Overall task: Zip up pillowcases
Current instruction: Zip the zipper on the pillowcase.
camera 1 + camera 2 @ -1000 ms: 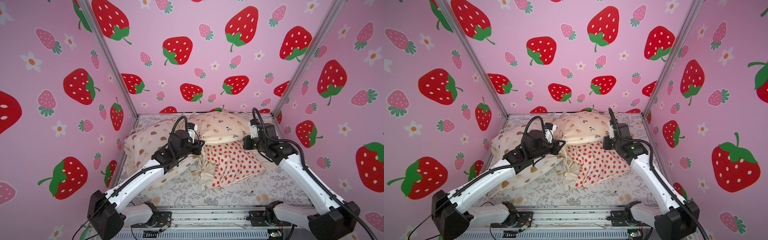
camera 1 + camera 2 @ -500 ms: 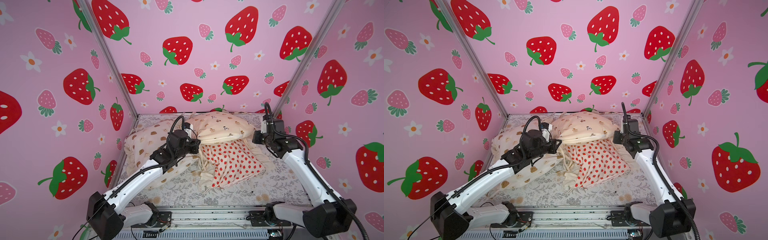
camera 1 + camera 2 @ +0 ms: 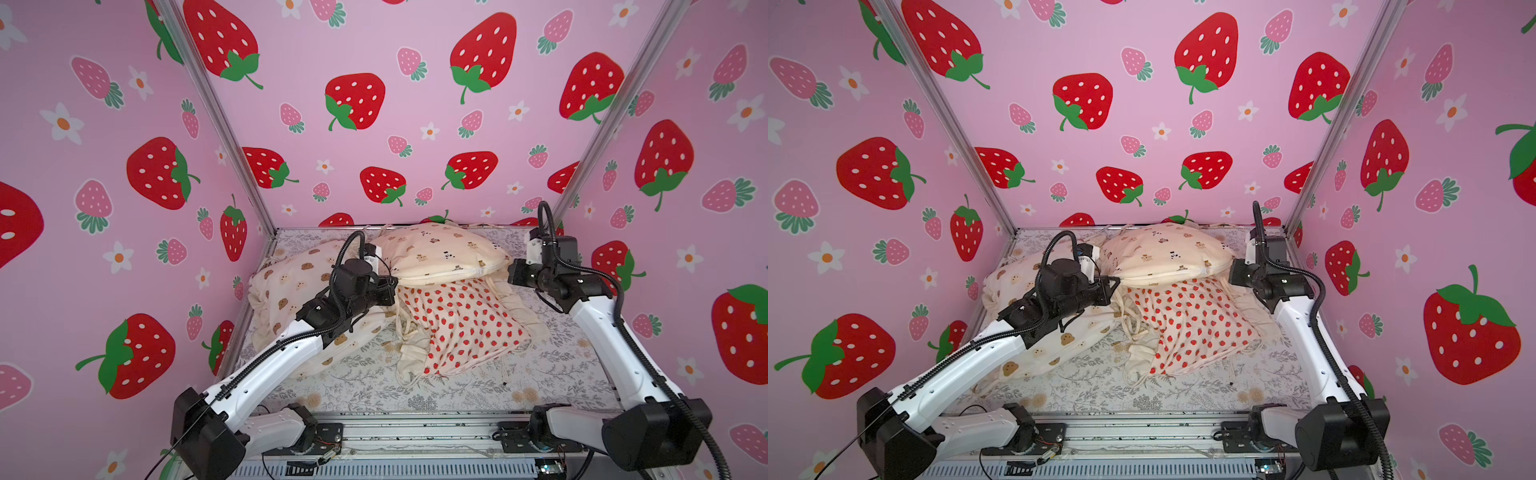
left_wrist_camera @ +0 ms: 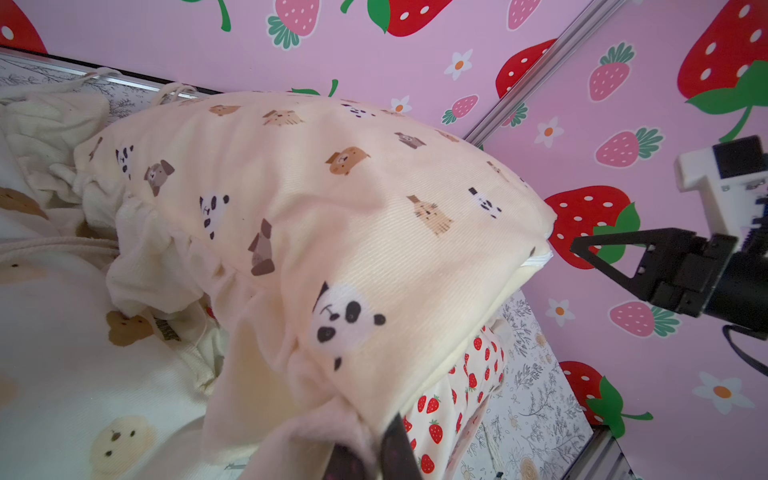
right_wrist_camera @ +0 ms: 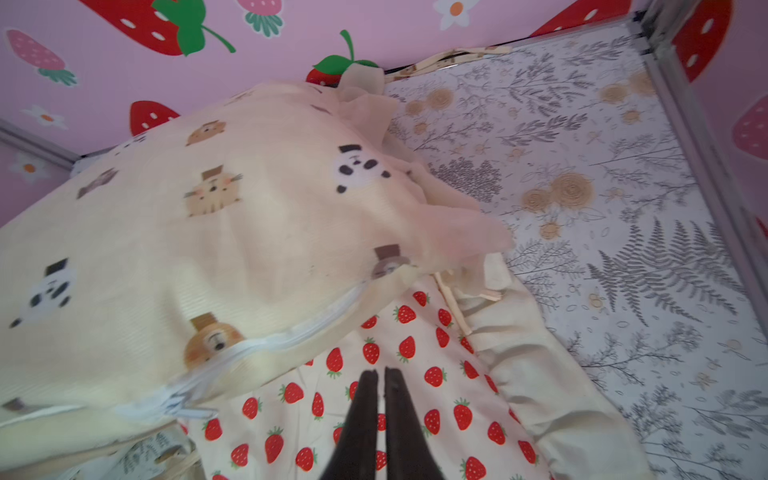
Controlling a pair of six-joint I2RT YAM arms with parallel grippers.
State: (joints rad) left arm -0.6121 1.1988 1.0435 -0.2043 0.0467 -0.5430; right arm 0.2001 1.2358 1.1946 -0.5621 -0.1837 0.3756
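Note:
The bears-and-pandas pillowcase (image 3: pixel 440 253) lies at the back, resting partly on the strawberry-print pillowcase (image 3: pixel 461 324); the bear-face pillowcase (image 3: pixel 291 286) is under my left arm. My left gripper (image 4: pixel 365 453) is shut on a bunched corner of the bears-and-pandas pillowcase (image 4: pixel 332 208), at that pillow's left end (image 3: pixel 392 286). My right gripper (image 5: pixel 380 372) hovers over the strawberry print with its jaws a sliver apart and nothing between them, just off the pillow's right corner (image 3: pixel 510 272). A white zipper (image 5: pixel 266 343) runs along the pillow's near edge.
A grey fern-and-flower sheet (image 3: pixel 540 365) covers the floor. Pink strawberry walls with aluminium corner posts (image 3: pixel 582 183) close in on three sides. Loose cream ties (image 3: pixel 405 328) trail between the pillows. A metal rail (image 3: pixel 415 432) carries both arm bases at the front.
My right gripper travelled right along the bears-and-pandas pillow's near edge to its right corner, then its jaws parted slightly. The left gripper kept its hold and barely moved.

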